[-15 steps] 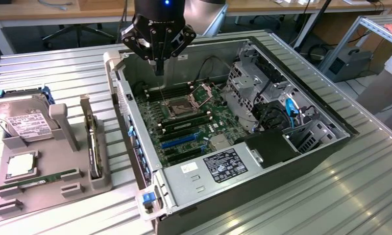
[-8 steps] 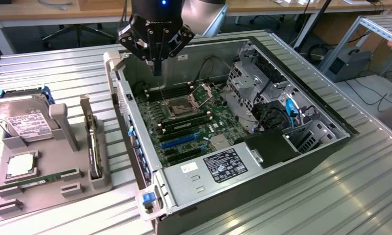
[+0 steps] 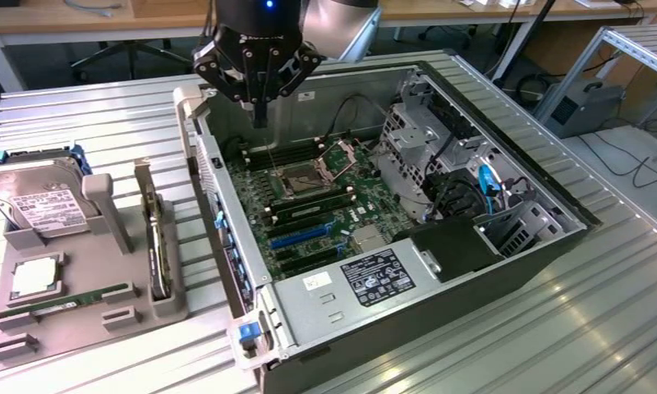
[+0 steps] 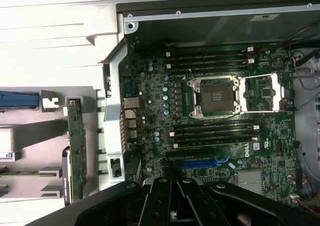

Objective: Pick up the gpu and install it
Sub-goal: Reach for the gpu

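The gripper (image 3: 260, 119) hangs over the open computer case (image 3: 213, 193) with its fingers pressed together and nothing between them. The tip points down at the far end of the motherboard (image 3: 306, 205).

The gpu (image 3: 155, 246) is not in the machine. It stands on its long edge in a slot of the grey holder (image 3: 126, 318) outside the case. In the exterior view that is at about seven o'clock from the gripper and well apart from it. The hard drive (image 3: 39, 205) leans at nine o'clock from the card, and the green memory stick (image 3: 71, 300) stands on its long edge at about eight.

The reach for the card looks barely begun, to my eye. To do it well, the fingers should part before they descend. They should straddle the card's thin upper edge squarely, near the middle of its length, so it does not swing when lifted. The lift should then go straight up out of the slot, without levering against the holder's walls.

The card shows edge-on, so its cooler face and end bracket are hard to make out, and its lower edge sits hidden in the holder. In the wrist view the gripper's own body covers the nearest strip of the board. The blue slot (image 3: 298, 238) is probably where the card belongs, though I would not swear to it from here.
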Robot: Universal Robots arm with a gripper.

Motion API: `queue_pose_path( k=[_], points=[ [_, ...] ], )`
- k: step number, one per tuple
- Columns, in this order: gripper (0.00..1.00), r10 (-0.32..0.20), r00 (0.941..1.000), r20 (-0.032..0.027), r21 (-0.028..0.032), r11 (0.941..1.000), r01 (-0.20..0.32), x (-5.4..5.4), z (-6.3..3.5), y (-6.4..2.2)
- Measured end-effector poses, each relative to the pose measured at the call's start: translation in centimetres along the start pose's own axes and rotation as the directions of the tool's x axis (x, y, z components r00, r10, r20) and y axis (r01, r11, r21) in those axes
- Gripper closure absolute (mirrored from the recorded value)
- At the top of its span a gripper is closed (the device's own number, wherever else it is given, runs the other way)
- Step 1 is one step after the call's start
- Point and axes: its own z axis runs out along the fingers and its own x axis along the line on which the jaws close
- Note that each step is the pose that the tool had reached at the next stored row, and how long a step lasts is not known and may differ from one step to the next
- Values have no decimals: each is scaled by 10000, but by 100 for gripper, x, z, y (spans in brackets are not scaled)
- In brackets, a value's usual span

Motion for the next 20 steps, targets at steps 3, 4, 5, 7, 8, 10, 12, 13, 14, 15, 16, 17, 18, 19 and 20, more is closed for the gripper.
queue_pose_path(
  k=[3, 4, 5, 7, 8, 10, 12, 13, 14, 15, 16, 17, 18, 19, 20],
  points=[
    [89, -1, 10000, 0, 0, 10000, 1, 18, -1, -1],
    [89, 0, 10000, 0, 0, 10000, 0, 24, -1, -2],
    [89, 0, 10000, 0, 0, 10000, 0, 30, -1, -2],
    [89, 0, 10000, -1, 1, 10000, 0, 41, -2, -3],
    [89, 0, 10000, -1, 1, 10000, 0, 50, -2, -4],
    [89, 0, 10000, 0, 0, 10000, 0, 61, -2, -4],
    [89, 0, 10000, -1, 1, 10000, 0, 73, -3, -5],
    [89, -1, 10000, 0, 1, 10000, 1, 78, -3, -6],
    [89, -1, 10000, 0, 0, 10000, 1, 83, -2, -6],
    [89, -1, 10000, 0, 0, 10000, 1, 88, -2, -7],
    [89, 0, 10000, 0, 1, 10000, 0, 93, -3, -7],
    [89, 0, 10000, 0, 1, 10000, 0, 99, -3, -7],
    [89, 0, 10000, 0, 0, 10000, 0, 105, -3, -8],
    [89, 0, 10000, -1, 1, 10000, 0, 112, -4, -8],
    [89, -1, 10000, 0, 0, 10000, 1, 119, -4, -9]
  ],
)
